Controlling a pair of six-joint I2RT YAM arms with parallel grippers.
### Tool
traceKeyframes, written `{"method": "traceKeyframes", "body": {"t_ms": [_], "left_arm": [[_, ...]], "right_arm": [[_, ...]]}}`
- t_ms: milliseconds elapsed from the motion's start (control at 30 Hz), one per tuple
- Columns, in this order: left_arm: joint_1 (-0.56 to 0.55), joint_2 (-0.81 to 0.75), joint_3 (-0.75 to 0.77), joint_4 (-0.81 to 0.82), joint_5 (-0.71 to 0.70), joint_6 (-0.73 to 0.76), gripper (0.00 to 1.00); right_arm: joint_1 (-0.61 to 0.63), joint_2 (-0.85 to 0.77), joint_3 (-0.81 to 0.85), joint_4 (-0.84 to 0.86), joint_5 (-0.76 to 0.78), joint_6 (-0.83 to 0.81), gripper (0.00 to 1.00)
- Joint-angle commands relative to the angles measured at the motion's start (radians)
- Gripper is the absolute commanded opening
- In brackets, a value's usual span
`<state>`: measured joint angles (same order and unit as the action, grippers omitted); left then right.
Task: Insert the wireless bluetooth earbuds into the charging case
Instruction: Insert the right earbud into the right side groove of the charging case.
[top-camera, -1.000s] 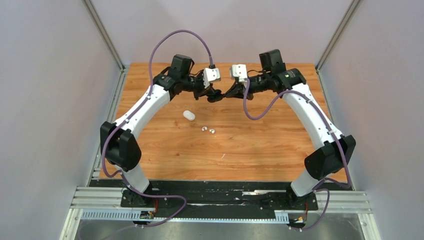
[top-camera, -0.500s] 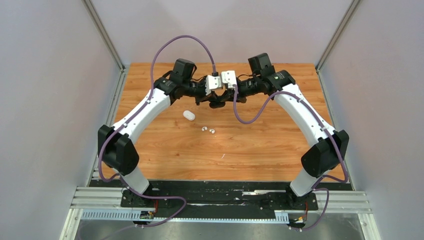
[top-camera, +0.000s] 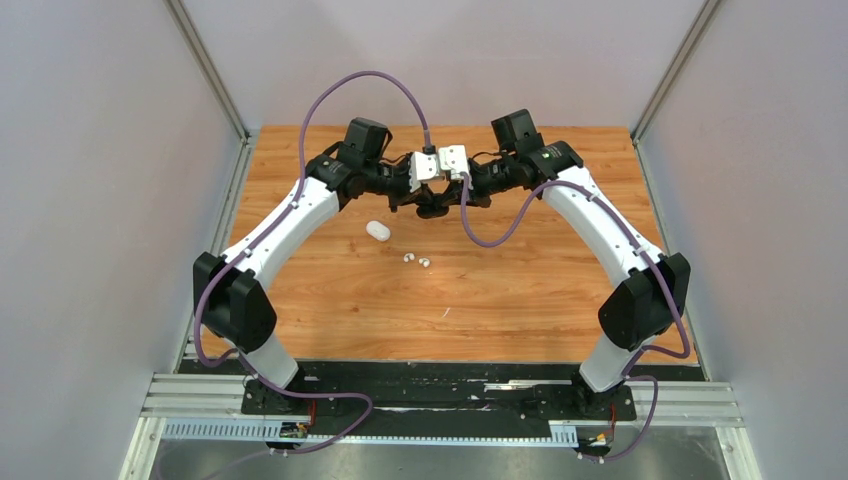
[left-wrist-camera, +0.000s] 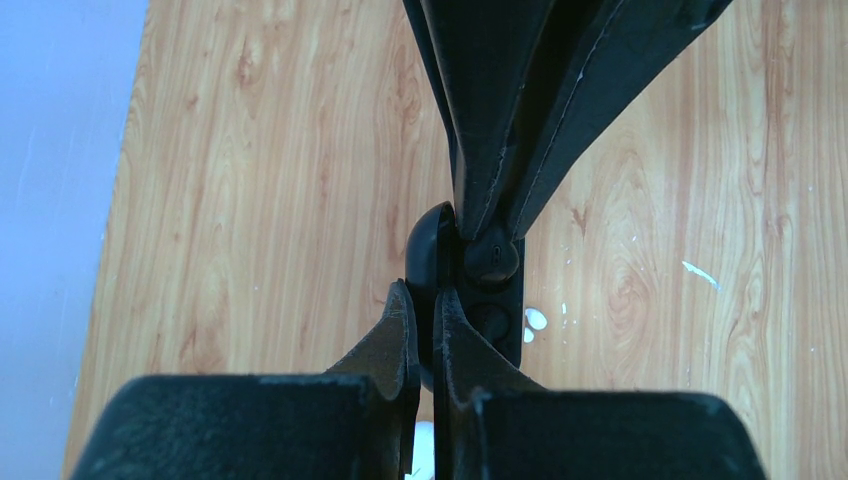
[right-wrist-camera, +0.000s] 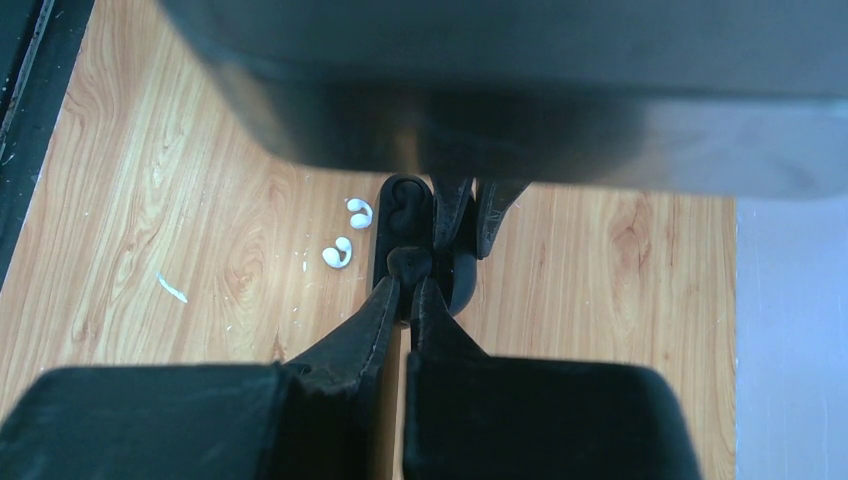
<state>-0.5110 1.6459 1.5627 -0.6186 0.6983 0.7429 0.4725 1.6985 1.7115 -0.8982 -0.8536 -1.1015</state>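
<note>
"What colour is the table (top-camera: 520, 300)?"

"Warm orange-brown wood with streaky darker grain and a few white flecks."

"And the small things lying on it?"

"The two earbuds (right-wrist-camera: 337, 254) are white, and so is the white case (top-camera: 377, 231), plain with no markings."

"What about the cluster above the table?"

"All black: the black case (left-wrist-camera: 425, 245), the black earbud (left-wrist-camera: 492, 258), the left gripper (left-wrist-camera: 421, 300) and the right gripper (right-wrist-camera: 410, 288)."

"The arms?"

"The left arm (top-camera: 290, 220) and right arm (top-camera: 600, 220) have white shells with black joints. The cables (top-camera: 372, 72) are purple. The walls (top-camera: 100, 200) are pale lilac-grey."
</note>
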Motion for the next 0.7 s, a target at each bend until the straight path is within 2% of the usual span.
{"method": "traceKeyframes", "body": {"t_ms": [0,333,667], "left_arm": [[-0.007,-0.041,0.015,0.016,0.032,0.004,0.00],[-0.009,-0.034,0.021,0.051,0.022,-0.067,0.00],[-0.009,-0.001,0.061,0.046,0.007,-0.160,0.00]], "right_arm": [[0.011,0.012,-0.008,0.021,0.015,-0.014,0.00],[0.024,0.013,-0.016,0.017,0.011,-0.012,0.00],[0.049,-0.015,-0.050,0.016,0.077,-0.100,0.01]]}}
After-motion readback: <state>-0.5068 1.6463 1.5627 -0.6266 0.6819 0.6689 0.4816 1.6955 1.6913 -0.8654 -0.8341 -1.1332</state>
